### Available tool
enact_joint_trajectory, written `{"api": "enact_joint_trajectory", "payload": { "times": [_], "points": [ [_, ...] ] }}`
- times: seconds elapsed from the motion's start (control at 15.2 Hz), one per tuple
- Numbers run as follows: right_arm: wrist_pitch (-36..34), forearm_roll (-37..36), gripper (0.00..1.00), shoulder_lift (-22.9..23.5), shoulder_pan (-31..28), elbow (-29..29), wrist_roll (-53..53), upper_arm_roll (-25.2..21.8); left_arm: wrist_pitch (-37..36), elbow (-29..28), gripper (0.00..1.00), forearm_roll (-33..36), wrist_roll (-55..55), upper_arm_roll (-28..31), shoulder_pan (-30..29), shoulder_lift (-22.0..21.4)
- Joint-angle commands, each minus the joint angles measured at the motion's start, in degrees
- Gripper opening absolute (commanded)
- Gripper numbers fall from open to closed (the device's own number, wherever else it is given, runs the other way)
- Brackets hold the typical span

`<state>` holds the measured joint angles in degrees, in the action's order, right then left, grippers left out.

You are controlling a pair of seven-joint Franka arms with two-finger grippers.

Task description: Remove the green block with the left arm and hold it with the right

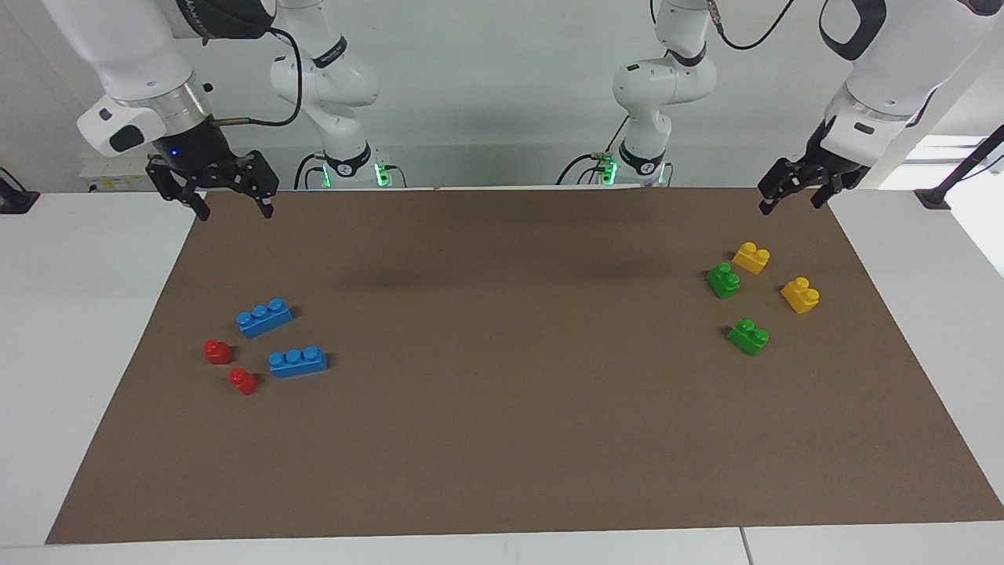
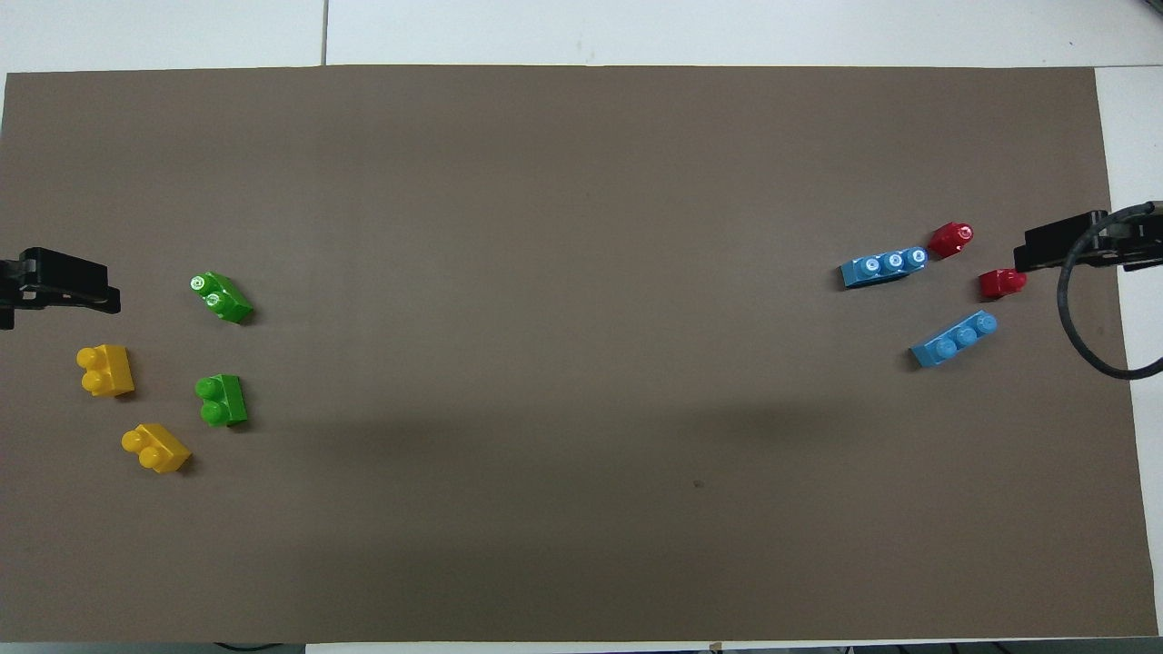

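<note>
Two green blocks lie on the brown mat point(image 1: 502, 455) toward the left arm's end. One point(image 1: 723, 280) point(image 2: 221, 400) is nearer to the robots, beside a yellow brick. The other point(image 1: 748, 337) point(image 2: 222, 297) lies farther out. My left gripper point(image 1: 791, 200) point(image 2: 91, 283) is open and empty, up in the air over the middle of the mat's edge at its own end, apart from all blocks. My right gripper point(image 1: 234, 205) point(image 2: 1054, 247) is open and empty, up in the air over the middle of the mat's edge at the right arm's end.
Two yellow two-stud bricks point(image 1: 751, 257) point(image 1: 800, 295) lie by the green blocks. Two blue three-stud bricks point(image 1: 264, 317) point(image 1: 298, 362) and two small red bricks point(image 1: 217, 351) point(image 1: 243, 380) lie toward the right arm's end. White table surrounds the mat.
</note>
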<state>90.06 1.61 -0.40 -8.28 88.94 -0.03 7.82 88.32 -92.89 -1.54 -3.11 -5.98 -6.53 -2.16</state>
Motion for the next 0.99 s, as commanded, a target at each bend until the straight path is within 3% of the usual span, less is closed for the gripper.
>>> {"api": "enact_joint_trajectory", "payload": {
  "times": [0.0, 0.26, 0.92],
  "points": [
    [0.1, -1.5, 1.00, -0.7, 2.0, 0.5, -1.1, -1.4, 1.4, -2.1, 1.00, -1.1, 0.5, 0.4, -0.4, -1.6],
    [0.3, -1.7, 1.00, -0.7, 9.3, 0.5, -1.1, -9.6, 1.4, -2.4, 1.00, -1.9, 0.4, 0.4, -0.7, -1.9],
    [-0.8, -1.5, 1.00, -0.8, 8.8, 0.6, -1.0, -9.6, 1.4, -2.6, 1.00, -1.8, 0.2, 0.4, 0.0, -2.0]
  ]
}}
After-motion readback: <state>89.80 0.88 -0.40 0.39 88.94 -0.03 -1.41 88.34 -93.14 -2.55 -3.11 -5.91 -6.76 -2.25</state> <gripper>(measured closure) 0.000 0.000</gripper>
